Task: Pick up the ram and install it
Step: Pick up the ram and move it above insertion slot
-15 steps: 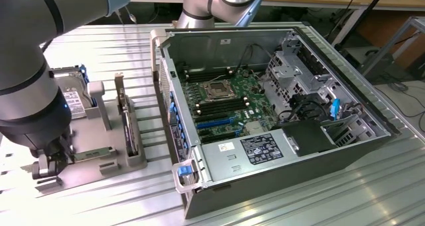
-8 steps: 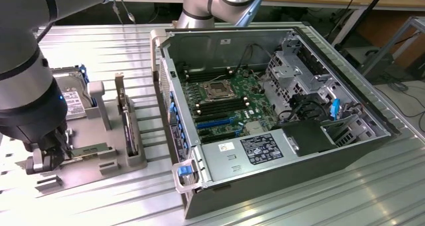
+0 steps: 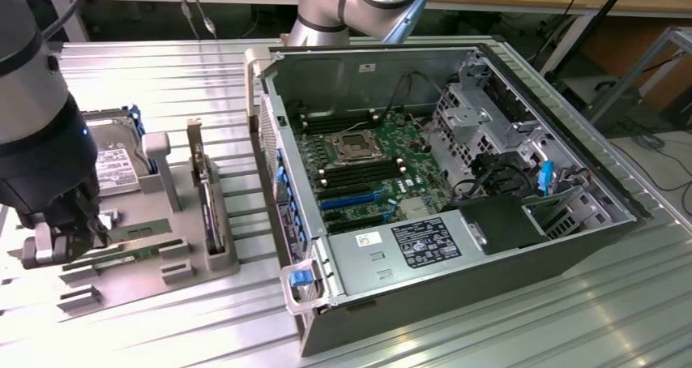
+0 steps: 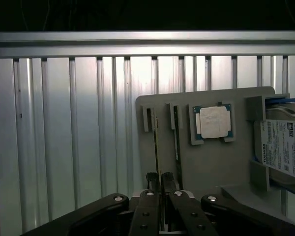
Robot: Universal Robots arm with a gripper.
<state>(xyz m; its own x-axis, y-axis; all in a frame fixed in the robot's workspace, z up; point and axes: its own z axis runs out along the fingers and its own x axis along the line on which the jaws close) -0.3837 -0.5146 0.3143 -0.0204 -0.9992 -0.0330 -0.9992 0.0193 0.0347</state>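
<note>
The ram [image 4: 156, 142], a thin green circuit-board stick, is held on edge in the air above the grey moulded holder [image 4: 211, 167], pinched by the black two-finger gripper [image 4: 160, 178].
The jaws are clenched on its exposed edge, one finger against each flat face; a second matching stick [image 4: 177, 142] sits in the slot just beside it. It is probably light and stiff but brittle, so a square hold on the faces, clear of chips and contacts, seems safest.
</note>
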